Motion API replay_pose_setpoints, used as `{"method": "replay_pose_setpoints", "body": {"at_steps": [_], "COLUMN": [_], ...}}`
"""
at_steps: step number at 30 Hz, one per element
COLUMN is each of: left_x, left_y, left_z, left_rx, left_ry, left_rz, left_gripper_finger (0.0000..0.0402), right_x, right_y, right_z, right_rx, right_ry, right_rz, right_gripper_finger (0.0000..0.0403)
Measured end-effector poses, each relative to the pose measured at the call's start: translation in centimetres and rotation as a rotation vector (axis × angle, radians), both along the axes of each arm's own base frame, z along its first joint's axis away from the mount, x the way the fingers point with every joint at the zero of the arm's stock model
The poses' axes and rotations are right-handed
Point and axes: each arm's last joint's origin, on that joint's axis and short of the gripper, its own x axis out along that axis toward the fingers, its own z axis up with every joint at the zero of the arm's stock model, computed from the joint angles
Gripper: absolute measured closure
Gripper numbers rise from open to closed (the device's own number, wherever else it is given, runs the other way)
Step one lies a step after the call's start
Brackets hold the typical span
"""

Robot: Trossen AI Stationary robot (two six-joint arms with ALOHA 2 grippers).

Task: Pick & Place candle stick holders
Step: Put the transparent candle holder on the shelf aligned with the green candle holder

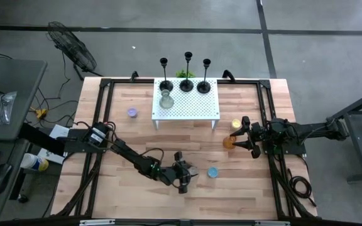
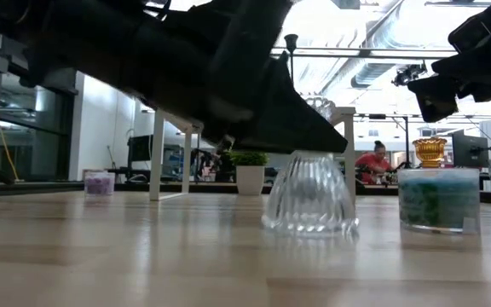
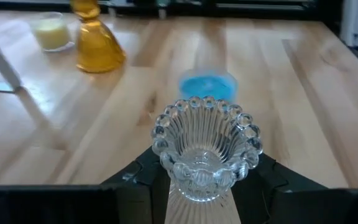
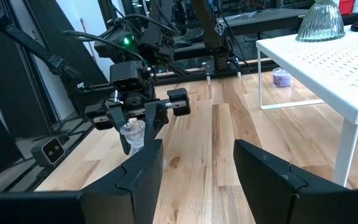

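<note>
Clear glass cup (image 3: 206, 149) stands upright on the table (image 1: 137, 135), between the fingers of the left gripper (image 3: 205, 186); jaws are closed on it above its base. Blue cup (image 3: 208, 84) just beyond. Keep hold above the base, lift straight. Right gripper (image 4: 197, 168) spread, empty, well apart by the orange holder (image 1: 229, 142).

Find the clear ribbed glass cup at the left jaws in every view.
High: barely visible at the left gripper, bottom centre.
Low: clear glass cup, centre, on the table.
Left wrist: centre, between its jaws.
Right wrist: left of centre, under the far gripper.
Shared landmark: blue cup beside it.
</note>
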Motion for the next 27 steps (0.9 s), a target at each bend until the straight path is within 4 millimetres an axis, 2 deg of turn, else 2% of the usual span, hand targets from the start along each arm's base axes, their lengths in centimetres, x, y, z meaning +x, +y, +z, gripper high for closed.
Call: {"method": "replay_pose_setpoints", "body": {"at_steps": [9, 18, 22, 27], "left_x": [2.0, 4.0, 4.5, 5.2], "left_y": [-0.6, -1.1, -1.0, 0.2], "left_z": [3.6, 8.4, 10.5, 12.4], "left_rx": [0.0, 0.151, 0.251, 0.304], "left_ry": [-0.136, -0.206, -0.186, -0.159], "left_rz": [0.17, 0.37, 0.515, 0.726], "left_gripper_finger": [0.0276, 0.0276, 0.0276, 0.0276], "right_x": [0.0, 0.0, 0.0, 0.0], "right_y": [0.0, 0.0, 0.0, 0.0], "right_z": [0.0, 0.0, 0.0, 0.0], "right_rx": [0.0, 0.0, 0.0, 0.0], "right_ry": [0.0, 0.0, 0.0, 0.0], "right_rz": [0.0, -0.001, 0.0, 0.0], "right_gripper_finger": [0.0212, 0.0212, 0.0212, 0.0212]}}
